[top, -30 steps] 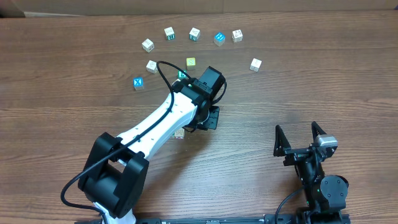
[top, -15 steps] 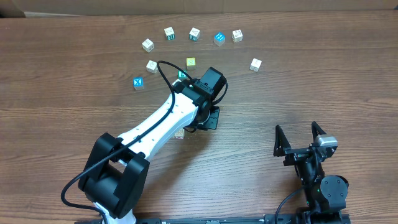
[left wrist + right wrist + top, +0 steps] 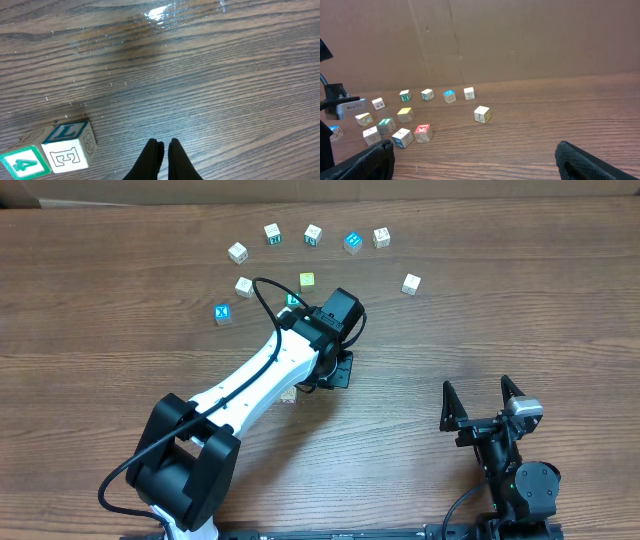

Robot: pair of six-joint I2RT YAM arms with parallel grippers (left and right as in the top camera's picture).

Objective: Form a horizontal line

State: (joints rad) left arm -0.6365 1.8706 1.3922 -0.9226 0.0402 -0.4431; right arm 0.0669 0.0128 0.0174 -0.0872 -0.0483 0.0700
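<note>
Across the upper middle of the worktop [image 3: 520,310] the blocks [image 3: 313,234] form a loose arc, no line yet; left hand [image 3: 163,144] pressed together, empty, right hand [image 3: 483,400] spread.

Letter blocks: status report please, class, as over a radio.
Left gripper shut, empty, near the L block. Right gripper open, empty, away from blocks. Letter blocks scattered, no line yet. Nothing in the way.
</note>
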